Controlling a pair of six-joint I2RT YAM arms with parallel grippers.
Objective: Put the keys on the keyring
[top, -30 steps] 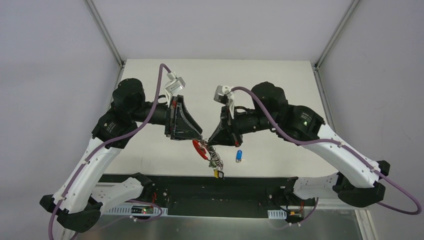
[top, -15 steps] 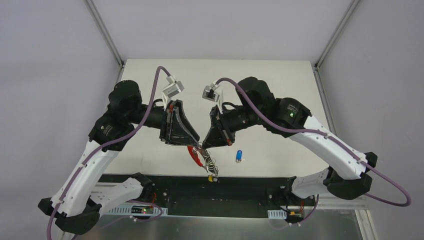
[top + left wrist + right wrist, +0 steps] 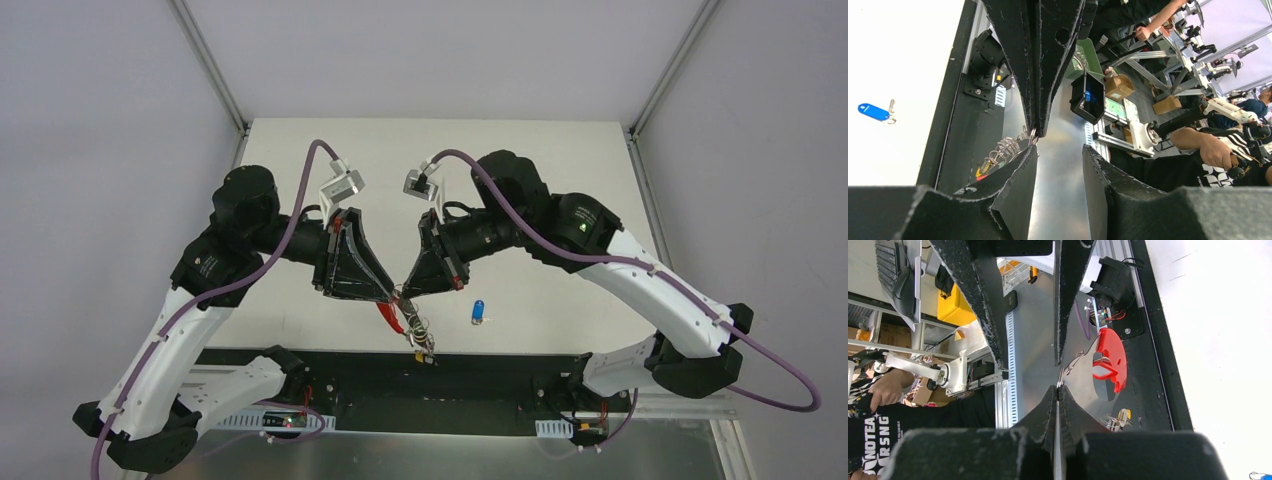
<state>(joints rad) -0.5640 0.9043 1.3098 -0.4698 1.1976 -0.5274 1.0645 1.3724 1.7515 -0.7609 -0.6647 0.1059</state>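
Right gripper (image 3: 1057, 388): fingers clenched tight together, nipping a thin silver ring of the keyring (image 3: 408, 322) at their very tips.
Left gripper (image 3: 1059, 150): fingers parted with a clear gap and nothing gripped. It meets the right one tip to tip, with one finger just beside the pinched ring.
Keyring: dangles below the two tips, over the table's near edge and the black strip (image 3: 500, 365) there.
Red clip (image 3: 1110, 359): hangs on the left arm's side of the bunch, just under the tips.
Chain (image 3: 420, 330): small silver rings trailing down toward the arm bases.
Yellow key (image 3: 427, 354): at the bottom end of the chain, already on the bunch. There is a dark bit next to it, too small to make out.
Blue key (image 3: 478, 312): lying loose on the white table (image 3: 560, 180), near the keyring on the right arm's side. It is not touching the keyring, and a small bit of silver metal shows at one end.
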